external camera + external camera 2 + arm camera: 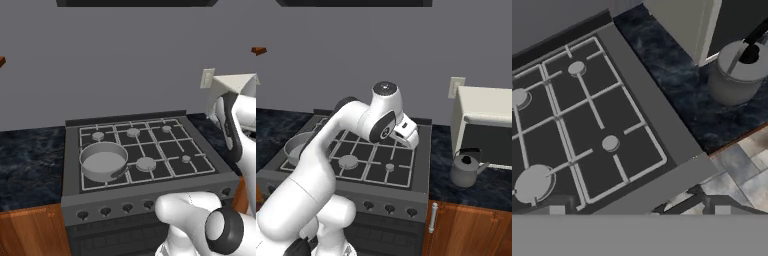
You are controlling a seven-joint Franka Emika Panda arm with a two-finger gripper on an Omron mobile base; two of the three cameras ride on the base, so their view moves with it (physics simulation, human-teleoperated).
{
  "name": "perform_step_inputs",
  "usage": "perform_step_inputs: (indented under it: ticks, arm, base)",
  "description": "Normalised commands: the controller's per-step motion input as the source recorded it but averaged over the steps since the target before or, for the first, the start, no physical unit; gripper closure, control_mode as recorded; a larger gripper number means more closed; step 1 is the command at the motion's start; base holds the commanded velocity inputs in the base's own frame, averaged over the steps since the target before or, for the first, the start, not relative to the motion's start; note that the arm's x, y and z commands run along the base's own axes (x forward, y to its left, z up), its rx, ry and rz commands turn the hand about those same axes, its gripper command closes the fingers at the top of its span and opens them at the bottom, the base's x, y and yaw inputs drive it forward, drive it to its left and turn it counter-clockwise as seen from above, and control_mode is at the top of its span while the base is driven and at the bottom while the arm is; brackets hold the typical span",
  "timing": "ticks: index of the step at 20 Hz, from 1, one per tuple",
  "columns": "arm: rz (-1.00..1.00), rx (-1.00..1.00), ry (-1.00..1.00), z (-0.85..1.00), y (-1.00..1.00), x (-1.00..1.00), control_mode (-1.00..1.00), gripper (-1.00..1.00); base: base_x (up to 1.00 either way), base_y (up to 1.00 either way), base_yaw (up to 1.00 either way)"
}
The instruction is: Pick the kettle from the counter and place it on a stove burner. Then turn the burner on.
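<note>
- On the bench right of the stove, near its front edge, a kettle stands upright.
- Tool above the stove's right side, fingers spread, holding nothing.

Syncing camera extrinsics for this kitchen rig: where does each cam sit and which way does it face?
Left base view: behind the arm, left; looks down over the cooktop and saucepan; white arm links at lower right.
Right base view: behind, right; same cooktop, plus kettle on the counter; arm rises from lower left.
Hand view: on the hand, angled down at the cooktop's right edge and the kettle.
Shared: all three show the cooktop; right base and hand views share the kettle.
</note>
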Motion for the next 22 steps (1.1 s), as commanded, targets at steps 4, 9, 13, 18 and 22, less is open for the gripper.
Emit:
perform_step_inputs:
  ticks: [4, 9, 13, 18, 22]
  arm:
    - [-0.12, 0.06, 0.00, -0.03, -0.49, 0.00, -1.00, -1.00]
    - [-0.10, 0.03, 0.00, -0.09, -0.43, 0.00, -1.00, -1.00]
    - [-0.10, 0.01, 0.00, -0.16, -0.39, 0.00, -1.00, -1.00]
    - [-0.09, 0.00, 0.00, -0.19, -0.35, 0.00, -1.00, -1.00]
    - [-0.01, 0.00, 0.00, -0.17, -0.27, 0.00, -1.00, -1.00]
  base:
    - [0.00, 0.00, 0.00]
    - [0.00, 0.00, 0.00]
    - [0.00, 0.00, 0.00]
    - [0.00, 0.00, 0.00]
    - [0.00, 0.00, 0.00]
